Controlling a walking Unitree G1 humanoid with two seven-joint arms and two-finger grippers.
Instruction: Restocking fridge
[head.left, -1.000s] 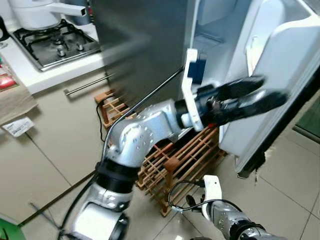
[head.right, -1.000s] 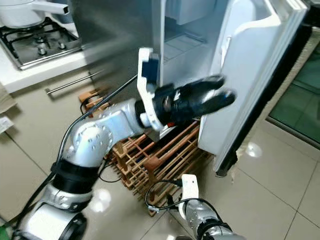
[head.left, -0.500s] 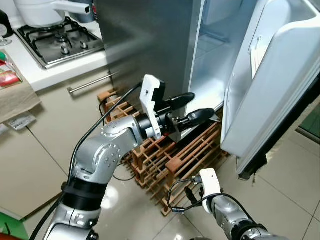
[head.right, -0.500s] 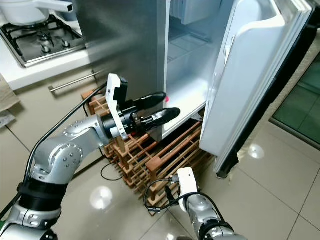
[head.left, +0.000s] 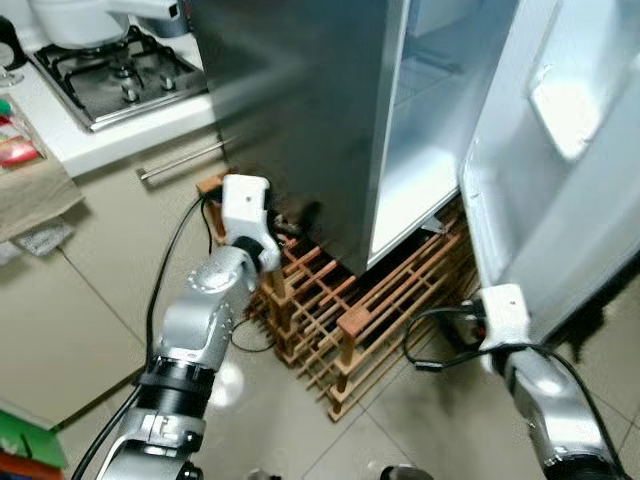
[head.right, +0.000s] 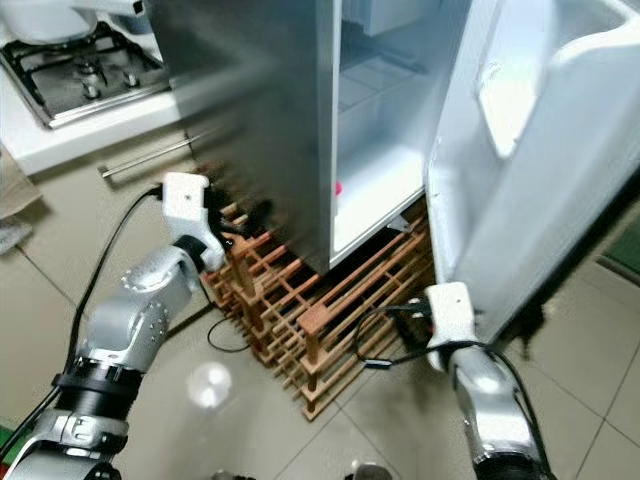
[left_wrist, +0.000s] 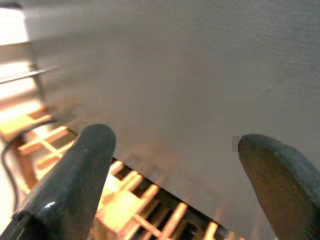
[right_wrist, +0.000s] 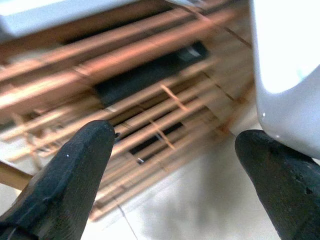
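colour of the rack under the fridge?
Reddish-brown wood, the rack of slatted bars; clearest in the right eye view.

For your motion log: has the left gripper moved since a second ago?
Yes. The left gripper has pulled back from the open fridge and now sits low by the fridge's steel side, over the wooden rack.

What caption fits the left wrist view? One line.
Open left end effector facing the fridge's steel side, wooden rack below.
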